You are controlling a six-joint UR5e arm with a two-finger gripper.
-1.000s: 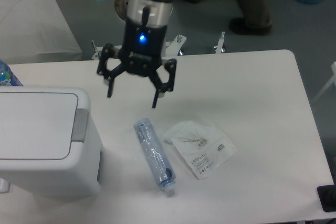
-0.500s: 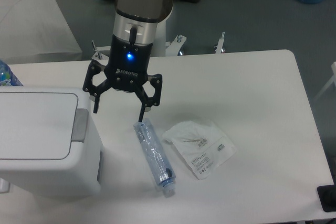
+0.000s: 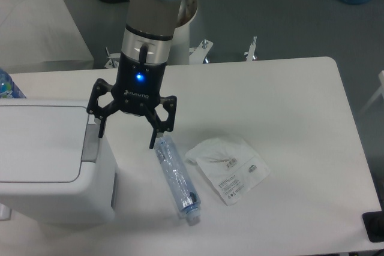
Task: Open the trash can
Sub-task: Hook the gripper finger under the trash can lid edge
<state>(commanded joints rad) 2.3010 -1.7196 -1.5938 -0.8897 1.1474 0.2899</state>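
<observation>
Gripper beside push tab, lid shut.
Gripper (image 3: 126, 139), fingers spread, hangs just right of the trash can (image 3: 54, 160); its grey tab (image 3: 91, 143) runs near-to-far.

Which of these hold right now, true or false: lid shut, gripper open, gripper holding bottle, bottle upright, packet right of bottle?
1. The trash can lid is shut. True.
2. The gripper is open. True.
3. The gripper holds the bottle. False: the bottle lies on the table, nothing between the fingers.
4. The bottle stands upright. False: it lies on its side.
5. The packet lies to the right of the bottle in the image. True.
</observation>
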